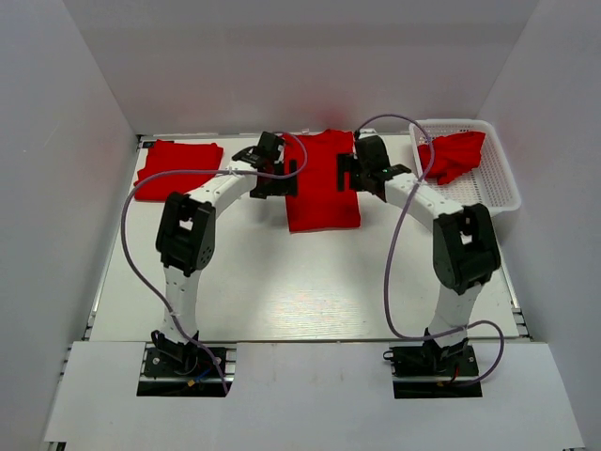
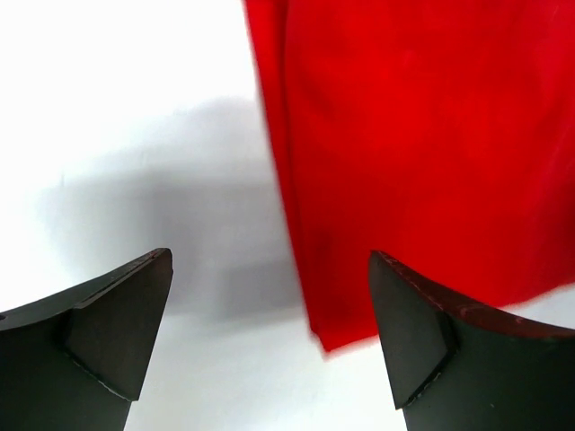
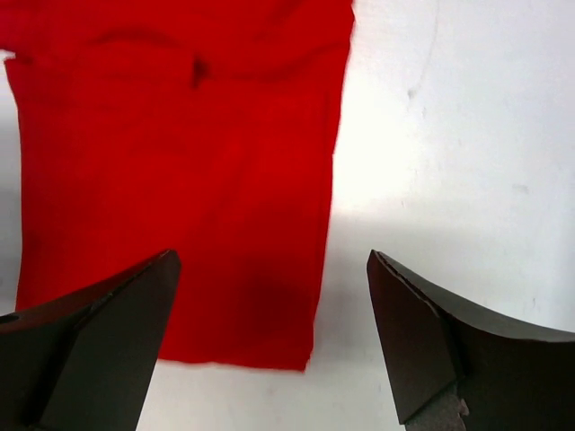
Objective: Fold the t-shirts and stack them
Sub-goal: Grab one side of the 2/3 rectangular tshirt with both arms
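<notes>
White worktop bearing a white mesh basket at far right with a crumpled red t-shirt inside, a folded red t-shirt at far centre, a second folded t-shirt at far left, and the left gripper and right gripper, both wide open and empty, flanking the centre one.

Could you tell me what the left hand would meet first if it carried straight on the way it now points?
Probably the bare white table, just beside the red t-shirt; the left hand points down there, though depth is unclear.
</notes>
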You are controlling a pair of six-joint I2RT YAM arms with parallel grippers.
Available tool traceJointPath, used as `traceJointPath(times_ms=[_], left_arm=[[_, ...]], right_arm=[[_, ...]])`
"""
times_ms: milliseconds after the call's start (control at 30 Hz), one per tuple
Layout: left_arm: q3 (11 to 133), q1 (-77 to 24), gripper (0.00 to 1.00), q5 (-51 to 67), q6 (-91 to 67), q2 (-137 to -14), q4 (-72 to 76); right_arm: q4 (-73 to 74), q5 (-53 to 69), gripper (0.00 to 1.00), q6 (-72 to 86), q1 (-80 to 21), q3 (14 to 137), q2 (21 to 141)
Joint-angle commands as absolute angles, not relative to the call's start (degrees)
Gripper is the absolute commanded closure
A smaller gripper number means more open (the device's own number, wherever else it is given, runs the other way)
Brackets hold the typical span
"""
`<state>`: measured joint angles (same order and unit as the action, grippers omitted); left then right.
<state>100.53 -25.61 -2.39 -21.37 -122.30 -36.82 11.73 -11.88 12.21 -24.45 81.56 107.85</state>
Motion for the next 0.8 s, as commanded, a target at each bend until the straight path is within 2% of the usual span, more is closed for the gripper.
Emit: traceJointPath(times_ms=[0,100,233,767], left_arm=[[96.43,-26.45,0.00,-2.64,-21.80,-114.00,-37.35],[89.06,-26.46,0.00,-1.15,-21.80,-111.10,-34.90],[86.05,-26.46,0.00,-1.76,-22.32,-110.39,-34.89],[88.50,-29.09,0.00,-0.78,-22.32,-118.12,-34.45]], right_arm=[[10.81,-11.08,0.10,15.37,-24.34,74.91,100.49],[10.28,-10.11,0.10,16.96,-24.35,69.63,97.56],[10.63,-9.75,0.10,18.19,-24.17,65.83,96.94],[13.27,-13.62,0.10,21.09,-23.99,66.80,103.35]])
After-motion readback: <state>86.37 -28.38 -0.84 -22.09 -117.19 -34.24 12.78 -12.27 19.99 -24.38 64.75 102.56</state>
